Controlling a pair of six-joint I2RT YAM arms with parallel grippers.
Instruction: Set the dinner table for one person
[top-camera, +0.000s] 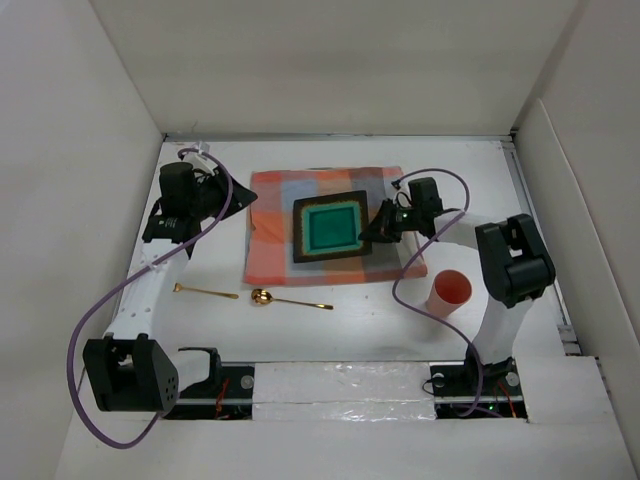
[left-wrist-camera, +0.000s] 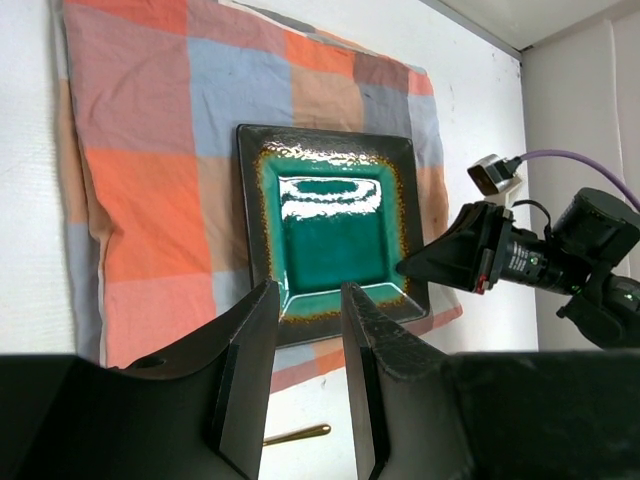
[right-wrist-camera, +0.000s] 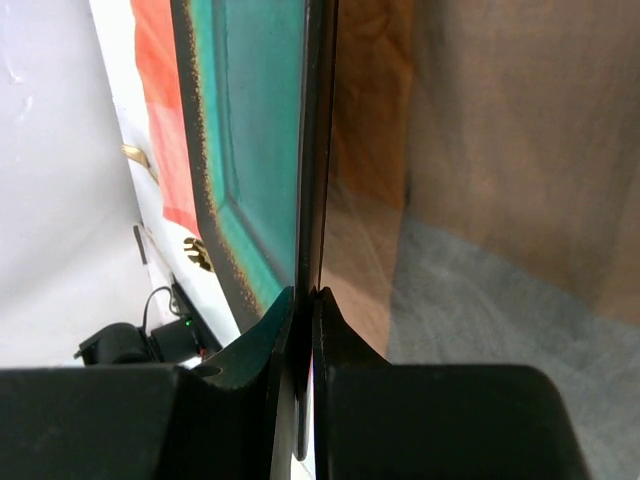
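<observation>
A square dark plate with a teal centre (top-camera: 330, 228) lies on an orange-and-grey checked mat (top-camera: 275, 215) on the white dinner table (top-camera: 350, 325). My right gripper (top-camera: 372, 232) is shut on the plate's right rim; in the right wrist view its jaws (right-wrist-camera: 305, 295) pinch the dark rim of the plate (right-wrist-camera: 240, 150) edge-on. I cannot tell whether that edge is lifted off the mat. My left gripper (top-camera: 245, 198) is open and empty above the mat's left edge. In the left wrist view its fingers (left-wrist-camera: 305, 290) frame the plate (left-wrist-camera: 330, 220).
A gold spoon (top-camera: 285, 300) and a second gold utensil (top-camera: 205, 291) lie on the table in front of the mat. An orange cup (top-camera: 450, 292) stands at the right, near the right arm. White walls close in the table on three sides.
</observation>
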